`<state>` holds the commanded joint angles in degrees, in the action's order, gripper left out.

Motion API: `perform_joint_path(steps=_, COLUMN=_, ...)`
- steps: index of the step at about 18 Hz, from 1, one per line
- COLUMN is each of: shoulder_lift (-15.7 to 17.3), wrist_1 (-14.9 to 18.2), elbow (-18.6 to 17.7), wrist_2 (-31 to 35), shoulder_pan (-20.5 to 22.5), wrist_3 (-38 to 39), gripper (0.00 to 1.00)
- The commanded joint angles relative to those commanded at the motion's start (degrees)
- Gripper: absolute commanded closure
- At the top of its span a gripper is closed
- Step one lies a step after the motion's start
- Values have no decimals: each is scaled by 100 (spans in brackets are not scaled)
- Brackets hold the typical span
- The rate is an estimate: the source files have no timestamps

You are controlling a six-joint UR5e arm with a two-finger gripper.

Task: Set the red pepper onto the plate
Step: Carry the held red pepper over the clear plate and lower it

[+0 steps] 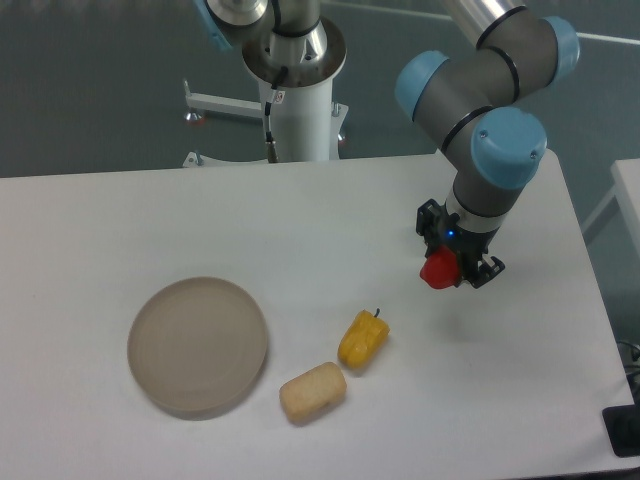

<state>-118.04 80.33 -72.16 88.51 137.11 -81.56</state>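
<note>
The red pepper (437,271) is glossy red and sits between the black fingers of my gripper (452,270), held above the white table at the right. The gripper is shut on it; most of the pepper is hidden by the fingers. The plate (198,346) is a round beige-tan dish lying flat at the lower left, far to the left of the gripper. It has nothing on it.
A yellow pepper (362,340) lies between the plate and the gripper. A small beige bread-like lump (312,392) lies just right of the plate. The robot's white base column (297,110) stands at the table's back edge. The table's right edge (590,270) is near the gripper.
</note>
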Motion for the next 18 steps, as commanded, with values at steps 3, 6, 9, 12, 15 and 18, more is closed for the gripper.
perform_joint_path(steps=3, shoulder_lift=-26, wrist_1=0, elbow=17, wrist_2=9, shoulder_pan=-17, wrist_3=17, gripper=73)
perform_joint_path(steps=6, shoulder_lift=52, wrist_1=17, elbow=18, wrist_2=0, shoulder_pan=-26, wrist_3=44, gripper=73)
perform_joint_path(steps=9, shoulder_lift=167, wrist_1=70, elbow=-70, wrist_2=-140, shoulder_pan=-96, wrist_3=158, gripper=73)
perform_joint_path(steps=12, shoulder_lift=404, wrist_1=62, elbow=-333, wrist_2=-228, shoulder_pan=-456, wrist_3=464, gripper=74)
perform_joint_path(steps=15, shoulder_lift=422, wrist_1=35, elbow=-395, wrist_2=-351, shoulder_pan=-991, wrist_3=1140, gripper=73)
perform_joint_path(steps=18, shoulder_lift=317, wrist_1=-52, elbow=-369, wrist_2=-957, shoulder_pan=-1571, wrist_3=1958, gripper=73)
